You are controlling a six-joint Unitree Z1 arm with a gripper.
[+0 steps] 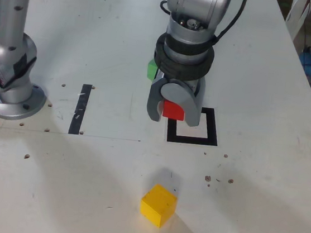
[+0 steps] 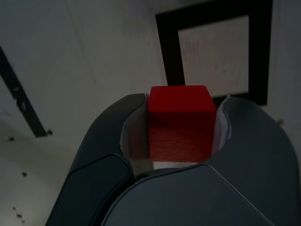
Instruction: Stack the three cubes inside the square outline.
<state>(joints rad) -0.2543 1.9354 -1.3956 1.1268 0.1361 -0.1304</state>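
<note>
The grey metal jaws (image 2: 182, 123) grip the solid red matte cube (image 2: 181, 125) between them, above the white counter (image 1: 101, 200), at the near left part of the black tape square outline (image 1: 213, 127) in the exterior view. The solid yellow matte cube (image 1: 158, 205) sits on the counter, nearer than the outline. The solid green matte cube (image 1: 152, 69) lies farther off, partly hidden behind the arm (image 1: 190, 33). Left of the outline runs a straight black tape strip (image 1: 80, 109).

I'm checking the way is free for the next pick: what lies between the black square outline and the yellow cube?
In the exterior view, only bare tabletop with small dark specks lies between the square outline and the yellow cube.
</note>
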